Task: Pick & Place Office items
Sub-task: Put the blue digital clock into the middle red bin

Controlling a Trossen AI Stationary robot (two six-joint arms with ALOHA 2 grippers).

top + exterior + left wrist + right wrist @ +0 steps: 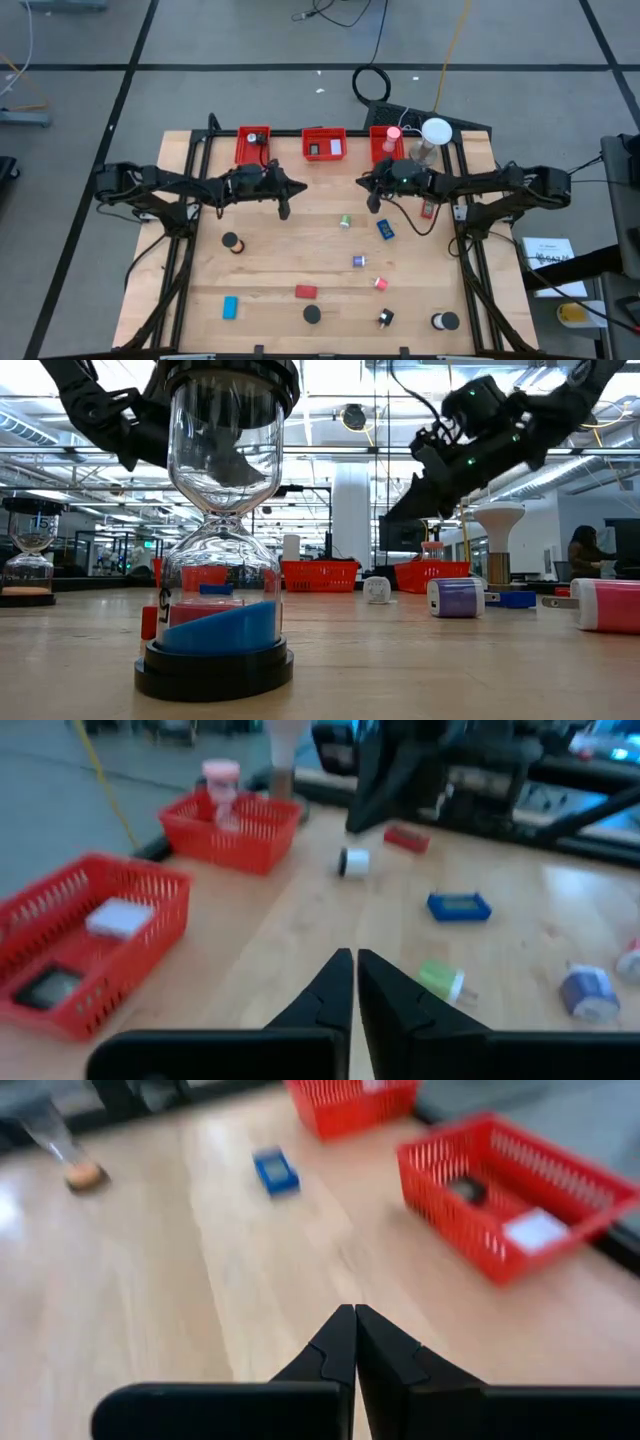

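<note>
Left tool (pixel 284 210): fingers pressed together, holding nothing, above the desk (pixel 270 270) at about 10 o'clock.
Right tool (pixel 373 203): fingers pressed together, empty, at about 1 o'clock.
Office items: loose over the desk's middle and 6 o'clock side, among them a blue block (pixel 386 229), red block (pixel 305 292), black disc (pixel 312 314).
Writing: none readable; the hourglass (pixel 217 530) carries a blurred mark.

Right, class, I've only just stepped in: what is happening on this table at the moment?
Nothing is being handled yet. Both arms hover over the back of the table, in front of three red bins. The left tool and the right tool are both shut and empty. Small office items, among them a blue block, a red block and a black disc, lie scattered on the wood nearer the front.
</note>
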